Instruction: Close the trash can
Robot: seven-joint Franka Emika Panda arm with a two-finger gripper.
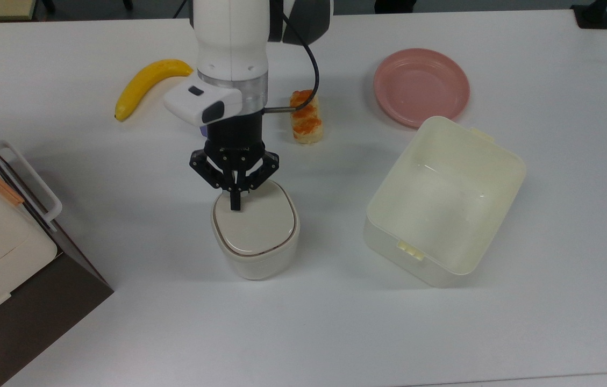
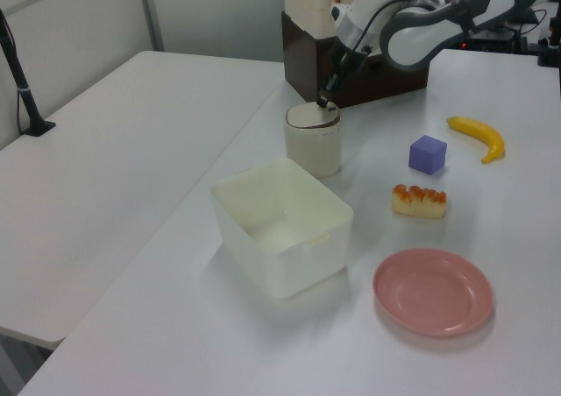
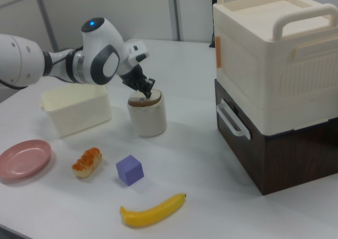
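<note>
White tabletop (image 1: 66, 333) fills the whole scene, pretty roomy. Biggest thing on it is a cream storage box with handles stacked on a dark brown base (image 3: 274, 80), parked at the top view's lower-left corner. Next up, the lidless cream tub (image 1: 445, 199) toward the top view's right edge, sitting at an angle. The robot arm (image 1: 233, 48) comes in from the top view's far edge and leans down over the middle of the tabletop. Right under it is the trash can (image 1: 255, 236), roughly central, between the stacked box and the tub, well apart from both. Its beige lid (image 1: 252, 226) sits tilted, slightly ajar. The gripper (image 1: 235, 205) has its fingers clenched together, nothing between them, tip on the lid's far edge in the top view. Pink plate (image 1: 421, 86) near the far edge beyond the tub, banana (image 1: 147, 83) near the far-left, a little orange-topped pastry (image 1: 306, 121) between them, and a purple cube (image 2: 428, 154) just beside the pastry.
</note>
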